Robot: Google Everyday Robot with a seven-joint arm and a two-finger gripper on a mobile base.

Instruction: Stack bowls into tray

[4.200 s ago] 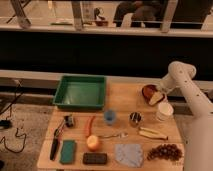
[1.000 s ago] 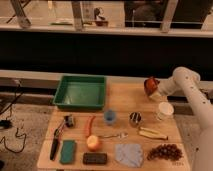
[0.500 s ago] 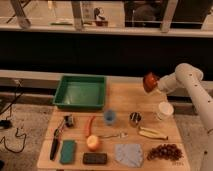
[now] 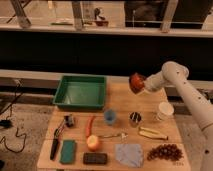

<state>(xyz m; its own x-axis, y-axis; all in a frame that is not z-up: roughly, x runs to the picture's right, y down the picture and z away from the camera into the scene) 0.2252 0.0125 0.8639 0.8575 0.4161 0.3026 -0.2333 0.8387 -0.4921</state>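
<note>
From where I stand, the pincer (image 4: pixel 142 86) is clenched on the reddish-brown bowl (image 4: pixel 134 81), holding it tilted in the air above the far edge of the worktop (image 4: pixel 122 102), right of the middle; the white arm reaches in from the right side; the green tray (image 4: pixel 80 78) sits at the far left corner, well apart from the bowl; a blue cup (image 4: pixel 110 116) and a metal cup (image 4: pixel 135 119) stand near the middle; a white cup (image 4: pixel 165 111) stands by the right edge.

You've got: large green rectangular tray (image 4: pixel 62 98), smooth plastic, far left; pale wooden table (image 4: pixel 120 101), matt; round reddish-brown bowl (image 4: pixel 135 81), glossy, clamped in gripper (image 4: pixel 142 86) far right.
</note>
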